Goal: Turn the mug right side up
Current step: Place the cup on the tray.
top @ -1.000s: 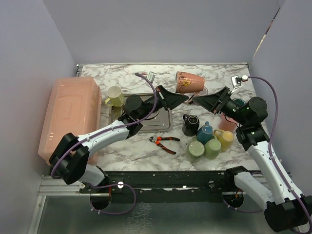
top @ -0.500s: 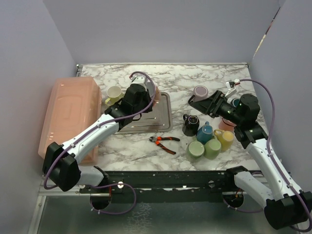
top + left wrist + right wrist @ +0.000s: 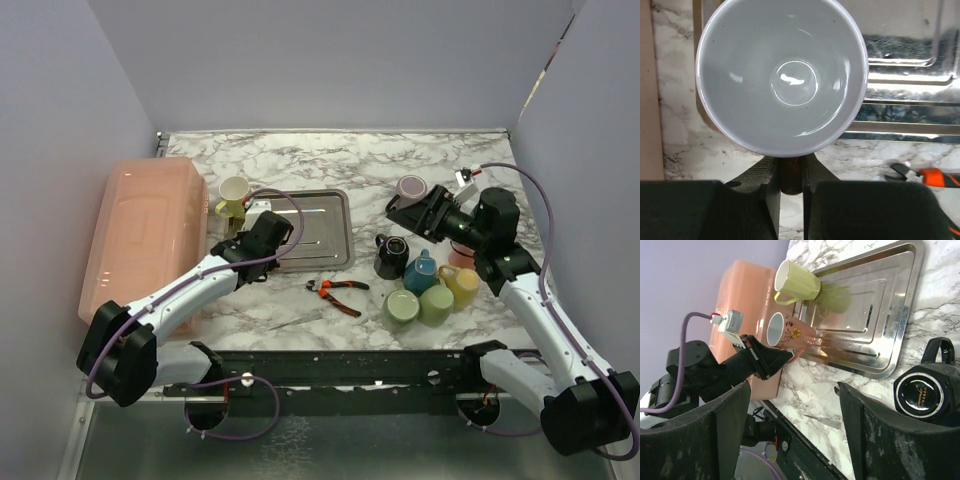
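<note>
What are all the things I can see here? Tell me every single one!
Flower mug: one, pink, white inside, at the tray's left edge.
Pale yellow mug: one, by the tray's far left corner.
Tray: one, silver, mid-table.
Pliers: one, orange and black, in front of the tray.
Bin: one, pink, far left.
Mauve mug: one, right of the tray.
Black mug: one, right cluster.
Blue mug: one, right cluster.
Yellow mug: one, right cluster.
Green mugs: two, right cluster, nearest.
Table: one, white marble.
Left gripper: black, shut on the flower mug's handle.
Right gripper: black, open, near the mauve mug.
</note>
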You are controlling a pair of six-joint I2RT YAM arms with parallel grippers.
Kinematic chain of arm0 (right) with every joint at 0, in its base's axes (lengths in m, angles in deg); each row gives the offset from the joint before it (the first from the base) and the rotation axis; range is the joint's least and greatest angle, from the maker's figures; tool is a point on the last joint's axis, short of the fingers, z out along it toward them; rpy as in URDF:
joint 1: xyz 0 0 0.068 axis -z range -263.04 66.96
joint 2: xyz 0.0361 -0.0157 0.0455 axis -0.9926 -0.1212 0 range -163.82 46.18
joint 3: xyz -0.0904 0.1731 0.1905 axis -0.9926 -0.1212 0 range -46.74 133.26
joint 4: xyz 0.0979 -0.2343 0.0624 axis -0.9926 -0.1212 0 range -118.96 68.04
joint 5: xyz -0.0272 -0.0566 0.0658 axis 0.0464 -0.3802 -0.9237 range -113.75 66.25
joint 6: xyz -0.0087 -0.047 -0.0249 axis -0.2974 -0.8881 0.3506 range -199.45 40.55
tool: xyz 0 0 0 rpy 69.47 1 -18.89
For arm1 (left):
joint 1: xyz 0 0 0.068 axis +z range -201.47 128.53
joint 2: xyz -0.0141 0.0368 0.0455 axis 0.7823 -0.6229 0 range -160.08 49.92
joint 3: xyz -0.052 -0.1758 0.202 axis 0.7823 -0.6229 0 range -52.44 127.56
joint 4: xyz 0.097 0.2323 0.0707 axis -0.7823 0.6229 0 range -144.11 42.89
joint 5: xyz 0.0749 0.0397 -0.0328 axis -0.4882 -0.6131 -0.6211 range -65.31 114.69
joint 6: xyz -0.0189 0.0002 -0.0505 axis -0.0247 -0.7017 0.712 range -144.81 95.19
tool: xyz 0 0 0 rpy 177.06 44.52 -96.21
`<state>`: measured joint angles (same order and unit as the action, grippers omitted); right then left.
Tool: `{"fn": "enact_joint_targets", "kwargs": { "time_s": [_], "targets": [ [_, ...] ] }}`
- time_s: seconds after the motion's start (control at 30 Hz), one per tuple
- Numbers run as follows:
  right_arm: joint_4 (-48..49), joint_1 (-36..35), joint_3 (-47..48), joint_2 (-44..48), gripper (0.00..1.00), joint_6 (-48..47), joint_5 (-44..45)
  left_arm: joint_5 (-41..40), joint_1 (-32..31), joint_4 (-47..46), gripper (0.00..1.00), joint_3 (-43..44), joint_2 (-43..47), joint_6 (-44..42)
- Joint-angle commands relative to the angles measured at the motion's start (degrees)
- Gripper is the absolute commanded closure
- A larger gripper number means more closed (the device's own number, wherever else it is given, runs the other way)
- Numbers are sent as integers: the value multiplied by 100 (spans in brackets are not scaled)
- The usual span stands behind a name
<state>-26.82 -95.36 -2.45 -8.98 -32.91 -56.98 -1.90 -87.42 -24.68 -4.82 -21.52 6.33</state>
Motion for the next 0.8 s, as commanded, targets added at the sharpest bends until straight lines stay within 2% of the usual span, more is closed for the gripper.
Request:
{"fn": "enact_joint_targets", "kwargs": {
  "time_s": [0.0, 0.27, 0.43, 0.77],
  "targets": [
    [-71, -16, 50, -114, 25, -28, 90, -602, 166, -344, 100, -209, 182, 235],
    [-16, -16, 41, -271, 25, 32, 52, -544, 782, -1068, 100, -441, -20, 26],
    [34, -16, 23, -358, 26, 83, 14, -104, 1174, -1430, 100, -378, -289, -156],
    [-3, -17, 44, -400, 26, 80, -25, 205, 1256, -1651, 100, -367, -613, -458]
  ]
}}
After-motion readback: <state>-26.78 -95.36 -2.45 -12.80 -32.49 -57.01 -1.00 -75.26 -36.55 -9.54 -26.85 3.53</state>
